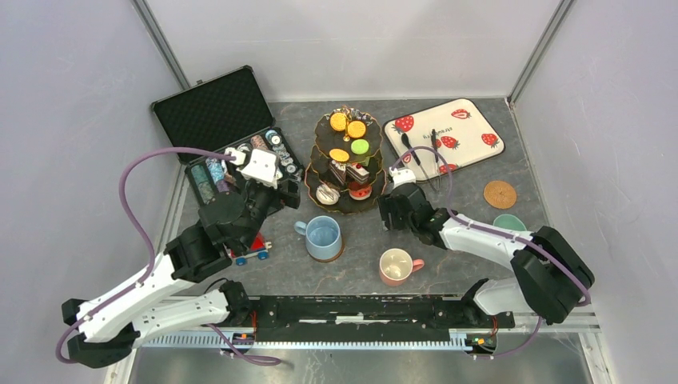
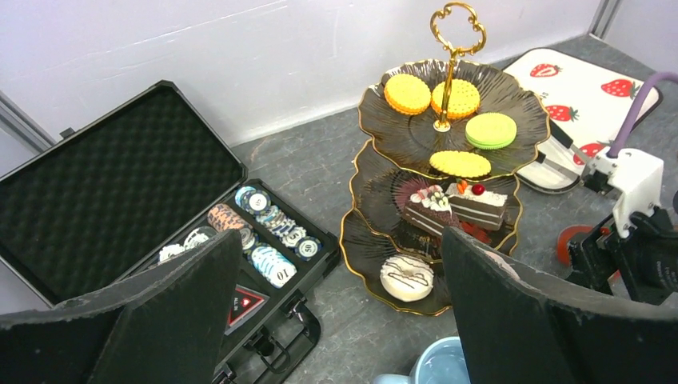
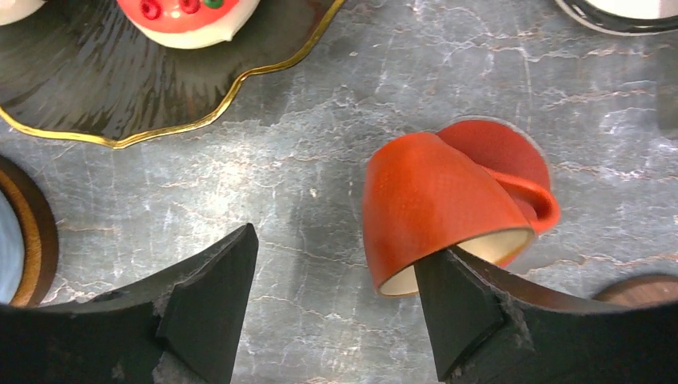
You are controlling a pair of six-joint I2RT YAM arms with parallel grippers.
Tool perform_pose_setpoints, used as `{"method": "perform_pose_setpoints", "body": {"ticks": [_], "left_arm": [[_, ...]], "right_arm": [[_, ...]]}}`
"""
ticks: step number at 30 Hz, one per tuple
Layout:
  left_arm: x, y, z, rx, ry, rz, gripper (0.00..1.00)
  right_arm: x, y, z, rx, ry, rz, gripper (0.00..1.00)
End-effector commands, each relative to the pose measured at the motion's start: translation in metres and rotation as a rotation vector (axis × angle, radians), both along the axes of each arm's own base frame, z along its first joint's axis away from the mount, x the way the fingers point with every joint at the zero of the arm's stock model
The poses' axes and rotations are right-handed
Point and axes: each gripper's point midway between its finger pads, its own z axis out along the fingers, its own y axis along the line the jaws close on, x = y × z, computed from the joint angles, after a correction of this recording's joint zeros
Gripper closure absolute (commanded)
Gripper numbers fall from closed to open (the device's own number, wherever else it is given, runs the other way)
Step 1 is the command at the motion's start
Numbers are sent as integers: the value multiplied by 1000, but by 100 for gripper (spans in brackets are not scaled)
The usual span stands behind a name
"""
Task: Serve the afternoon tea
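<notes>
Far left, back: black case (image 1: 214, 112) with its lid open, poker chips (image 2: 268, 232) in rows in the lower half.

Left jaws: spread wide, nothing between them. They are raised above the counter (image 1: 352, 280) between case and stand. Both fingers (image 2: 152, 320) frame the bottom of the left wrist view.

Red toy car (image 1: 252, 254) is on the counter beneath the left arm.

Blue mug (image 1: 324, 236) is upright on a brown coaster (image 3: 36, 232), just in front of the stand.

Three-tier stand (image 2: 400, 140) is at centre back.
- Top tier: four macarons (image 2: 408, 94), two orange, one green, one yellow.
- Middle tier: cake slices (image 2: 460, 204).
- Bottom tier: white donut (image 2: 406, 278).

Pink mug (image 1: 394, 266) is upright, nearer the arm bases.

Right jaws: low over the counter, just right of the stand's bottom tier, spread and pinching nothing. Small mug (image 3: 432, 200), red-orange in the wrist view, is tilted over a red coaster (image 3: 504, 144) with its mouth toward the camera. One finger (image 3: 472, 320) meets its rim; cannot tell whether the tip is inside. The other finger (image 3: 200, 312) is apart from the mug.

Strawberry tray (image 1: 460, 120) is at back right, with black tongs (image 1: 421, 156) lying on it.

Cork coaster (image 1: 500, 194) has nothing on it.

Green mug (image 1: 509, 222) is partly hidden by the right arm.
</notes>
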Motion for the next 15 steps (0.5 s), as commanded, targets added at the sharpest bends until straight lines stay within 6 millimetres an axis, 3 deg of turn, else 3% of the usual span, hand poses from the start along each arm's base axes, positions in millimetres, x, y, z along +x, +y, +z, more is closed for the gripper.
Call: {"method": "perform_pose_setpoints", "body": {"ticks": [1, 8, 15], "left_arm": [[4, -6, 1, 1, -17, -3, 0], [7, -12, -6, 24, -1, -4, 0], [10, -16, -14, 47, 9, -2, 0]], "right_arm": [[21, -6, 24, -20, -85, -31, 23], [33, -12, 15, -76, -89, -41, 26], [37, -9, 18, -92, -106, -9, 68]]}}
